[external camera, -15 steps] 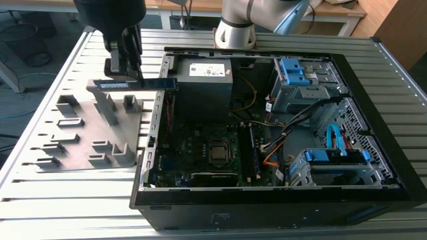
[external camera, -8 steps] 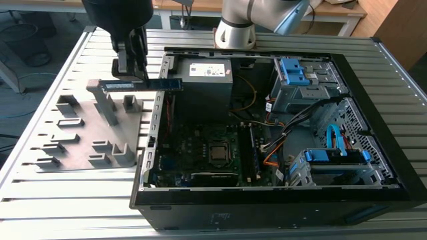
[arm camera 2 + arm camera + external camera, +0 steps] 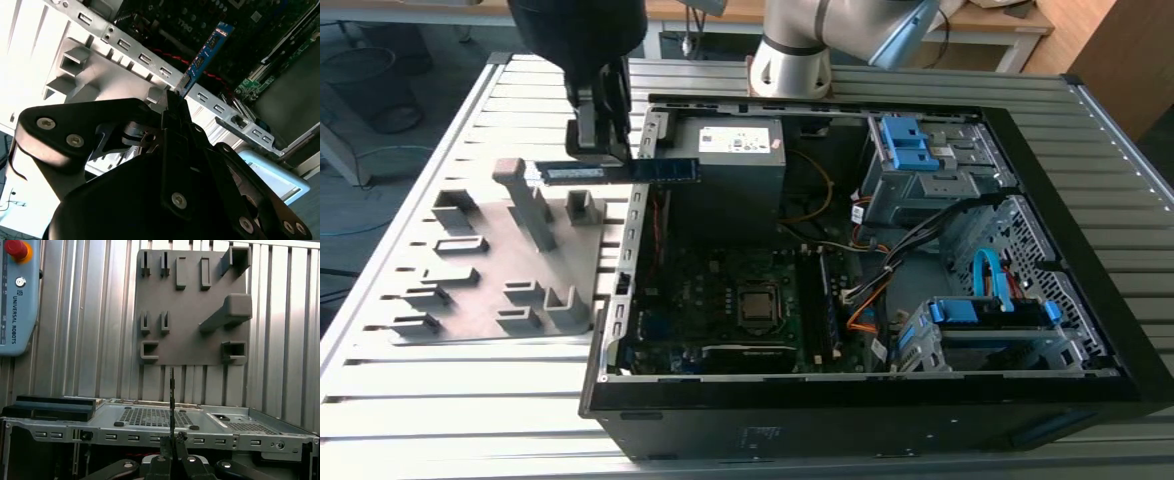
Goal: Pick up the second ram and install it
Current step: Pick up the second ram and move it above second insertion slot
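Pinching the second ram (image 3: 619, 172) partway along its length, the fingers (image 3: 174, 112) are closed tight on the board's two faces. The stick is held on edge with its long axis level. It hangs above the side wall of the computer case (image 3: 854, 420), between the grey holder tray (image 3: 483, 285) and the motherboard (image 3: 720, 290). What seem to be the memory slots (image 3: 826, 300) lie lower, toward the exterior view's right.

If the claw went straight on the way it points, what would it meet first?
Probably the computer case's slotted metal wall, just beneath the second ram clamped in the claw. Depth is unclear, so it may just clear that wall.
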You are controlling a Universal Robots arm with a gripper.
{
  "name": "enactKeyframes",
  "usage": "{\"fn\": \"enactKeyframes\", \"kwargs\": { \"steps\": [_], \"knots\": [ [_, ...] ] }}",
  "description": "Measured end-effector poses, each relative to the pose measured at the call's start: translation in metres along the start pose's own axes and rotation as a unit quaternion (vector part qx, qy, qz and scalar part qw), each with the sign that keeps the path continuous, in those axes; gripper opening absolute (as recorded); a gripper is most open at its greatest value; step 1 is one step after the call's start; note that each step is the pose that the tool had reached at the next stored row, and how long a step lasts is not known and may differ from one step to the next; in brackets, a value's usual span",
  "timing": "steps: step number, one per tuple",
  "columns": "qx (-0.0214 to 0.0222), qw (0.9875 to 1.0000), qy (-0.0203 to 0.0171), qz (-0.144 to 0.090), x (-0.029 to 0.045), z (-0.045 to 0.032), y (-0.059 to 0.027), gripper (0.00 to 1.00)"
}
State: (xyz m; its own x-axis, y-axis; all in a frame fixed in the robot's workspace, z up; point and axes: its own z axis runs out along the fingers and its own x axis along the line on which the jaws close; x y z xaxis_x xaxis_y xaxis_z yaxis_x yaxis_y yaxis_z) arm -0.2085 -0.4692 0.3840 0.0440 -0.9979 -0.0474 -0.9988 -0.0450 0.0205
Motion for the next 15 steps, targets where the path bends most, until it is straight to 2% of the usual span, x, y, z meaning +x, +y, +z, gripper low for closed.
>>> {"fn": "enactKeyframes", "kwargs": {
  "steps": [5,15],
  "knots": [
    [-0.0004,1.0000,-0.0001,0.000,0.0001,0.0058,-0.0188,0.14],
    [-0.0005,1.0000,0.0000,0.000,0.0013,0.0064,-0.0502,0.14]
  ]
}}
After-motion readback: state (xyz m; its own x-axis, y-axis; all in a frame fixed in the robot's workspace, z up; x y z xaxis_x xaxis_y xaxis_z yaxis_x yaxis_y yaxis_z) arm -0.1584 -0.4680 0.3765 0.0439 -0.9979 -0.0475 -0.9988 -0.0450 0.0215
